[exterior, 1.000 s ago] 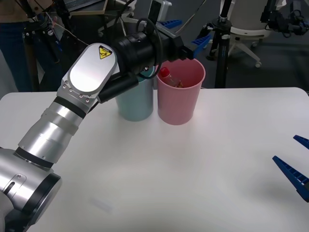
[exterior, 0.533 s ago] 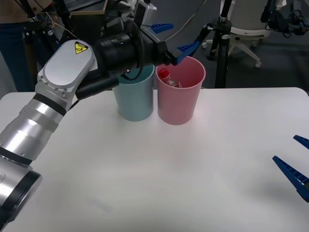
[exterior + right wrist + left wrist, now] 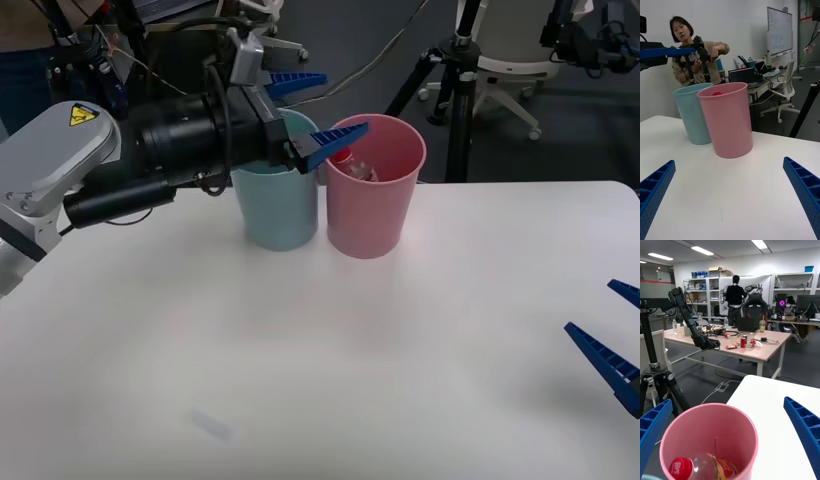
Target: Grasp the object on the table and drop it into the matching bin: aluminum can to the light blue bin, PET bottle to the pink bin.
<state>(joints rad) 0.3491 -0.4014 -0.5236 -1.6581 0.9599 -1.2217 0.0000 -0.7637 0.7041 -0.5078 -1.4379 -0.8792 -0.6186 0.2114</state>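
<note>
PET bottle (image 3: 702, 468) lying inside pink bin (image 3: 372, 190), red cap up near the rim. Left gripper (image 3: 305, 115) released, hovering over light blue bin (image 3: 280, 210) beside it. Right gripper (image 3: 612, 338) spread wide, well above table (image 3: 400, 350) right side.

Clear bottle (image 3: 702, 467) with red cap, tilted inside pink bin (image 3: 375, 205); light blue bin (image 3: 277, 215) touching at nine o'clock, on white table (image 3: 400, 350).
</note>
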